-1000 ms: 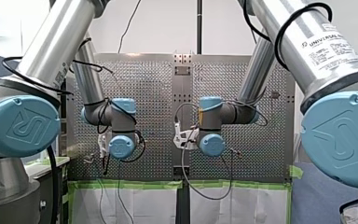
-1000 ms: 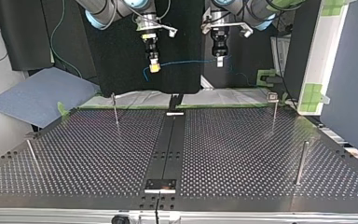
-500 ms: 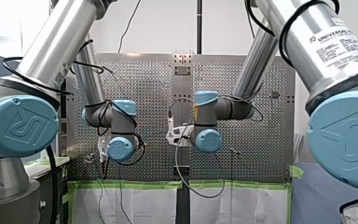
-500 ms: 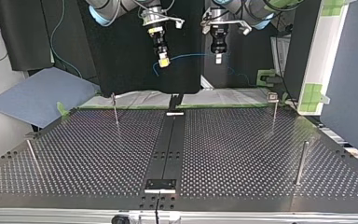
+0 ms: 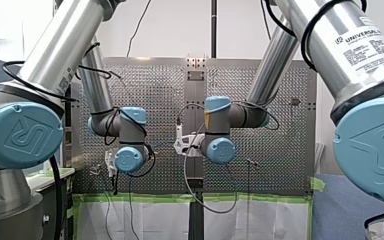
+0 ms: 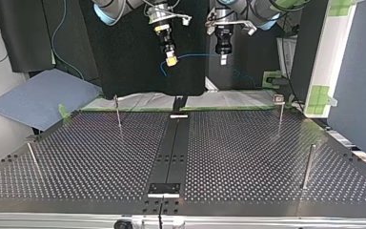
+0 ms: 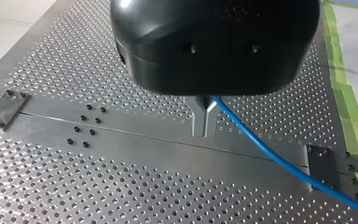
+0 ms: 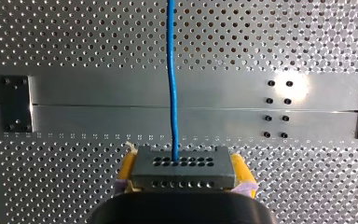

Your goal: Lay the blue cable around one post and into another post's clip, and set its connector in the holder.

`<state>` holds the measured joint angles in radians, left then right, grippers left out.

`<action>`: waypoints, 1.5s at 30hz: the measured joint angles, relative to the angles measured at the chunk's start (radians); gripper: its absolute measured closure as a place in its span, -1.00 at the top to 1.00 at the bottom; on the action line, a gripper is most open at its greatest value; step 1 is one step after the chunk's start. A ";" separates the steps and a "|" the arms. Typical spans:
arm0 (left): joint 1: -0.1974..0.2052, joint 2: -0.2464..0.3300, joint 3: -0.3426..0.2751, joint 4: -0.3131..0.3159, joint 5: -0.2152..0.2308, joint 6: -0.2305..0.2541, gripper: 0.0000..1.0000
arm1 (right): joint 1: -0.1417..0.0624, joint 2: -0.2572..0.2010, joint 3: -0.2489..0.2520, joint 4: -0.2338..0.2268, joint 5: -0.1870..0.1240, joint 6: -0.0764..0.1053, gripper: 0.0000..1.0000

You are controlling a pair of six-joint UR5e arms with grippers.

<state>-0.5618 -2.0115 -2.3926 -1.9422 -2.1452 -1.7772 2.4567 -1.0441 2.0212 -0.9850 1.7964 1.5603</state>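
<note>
The blue cable [image 8: 171,70] runs out past the view's edge.

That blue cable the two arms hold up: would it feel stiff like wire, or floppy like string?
Probably bendy but not limp: the blue cable spans between my right gripper and my left gripper with only a slight bow, though its free end curls downward. It looks thin, so likely light. Its smooth jacket might slip in a loose grip.
</note>
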 joint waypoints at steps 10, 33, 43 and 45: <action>0.053 0.047 0.029 -0.035 -0.004 0.023 -1.00 | -0.009 -0.001 -0.007 0.002 0.045 0.039 -1.00; 0.125 0.258 0.037 -0.245 -0.023 0.064 -1.00 | -0.032 -0.206 -0.069 0.093 0.034 0.130 -1.00; 0.161 0.345 0.095 -0.332 -0.030 0.089 -1.00 | -0.040 -0.288 -0.151 0.174 0.011 0.119 -1.00; 0.167 0.359 0.107 -0.346 -0.033 0.083 -1.00 | -0.041 -0.304 -0.168 0.192 0.005 0.120 -1.00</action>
<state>-0.3947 -1.6526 -2.2854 -2.2881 -2.1780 -1.6944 2.4157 -1.3484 1.8530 -0.7929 1.8012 1.6803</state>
